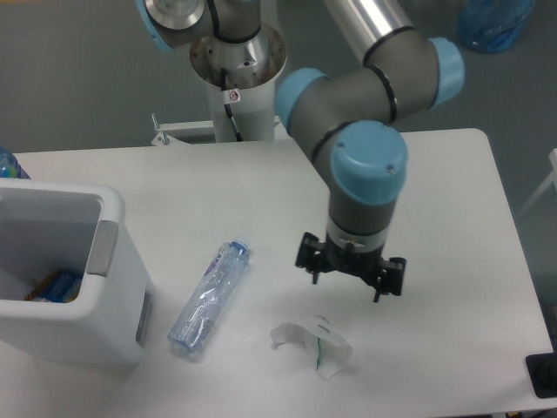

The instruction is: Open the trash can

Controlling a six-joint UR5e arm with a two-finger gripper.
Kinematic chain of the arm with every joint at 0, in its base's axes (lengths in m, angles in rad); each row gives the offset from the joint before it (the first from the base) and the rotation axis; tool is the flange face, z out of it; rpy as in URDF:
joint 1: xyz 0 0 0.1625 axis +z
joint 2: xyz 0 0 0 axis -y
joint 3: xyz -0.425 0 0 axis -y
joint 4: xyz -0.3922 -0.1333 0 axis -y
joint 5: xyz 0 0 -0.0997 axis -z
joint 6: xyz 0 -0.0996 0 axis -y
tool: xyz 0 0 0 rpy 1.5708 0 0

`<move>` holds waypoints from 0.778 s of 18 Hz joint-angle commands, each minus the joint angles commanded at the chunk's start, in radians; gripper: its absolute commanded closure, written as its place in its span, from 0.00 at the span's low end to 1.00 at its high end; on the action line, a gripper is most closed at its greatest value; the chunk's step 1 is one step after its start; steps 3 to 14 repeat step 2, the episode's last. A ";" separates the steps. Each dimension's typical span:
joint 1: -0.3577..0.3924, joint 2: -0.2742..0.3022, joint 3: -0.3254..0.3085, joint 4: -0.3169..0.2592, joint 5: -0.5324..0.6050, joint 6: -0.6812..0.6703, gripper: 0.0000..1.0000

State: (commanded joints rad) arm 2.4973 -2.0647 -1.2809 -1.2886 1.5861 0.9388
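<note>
One look at the trash can (65, 279) at the table's (261, 183) left edge tells you it already stands open, its cavity exposed with a small coloured item inside and the grey push tab (104, 248) on its right rim, so I judge the opening step done. Your end effector (351, 275) hovers released and empty, fingers spread, well apart from the can and above the crumpled paper cup (313, 342), with the plastic bottle (209, 296) lying between; any next move would only call for staying clear.
</note>
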 joint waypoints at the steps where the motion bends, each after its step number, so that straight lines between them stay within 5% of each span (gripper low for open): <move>1: 0.000 -0.002 -0.005 0.003 0.003 0.000 0.00; 14: 0.000 -0.003 -0.009 0.008 0.003 0.000 0.00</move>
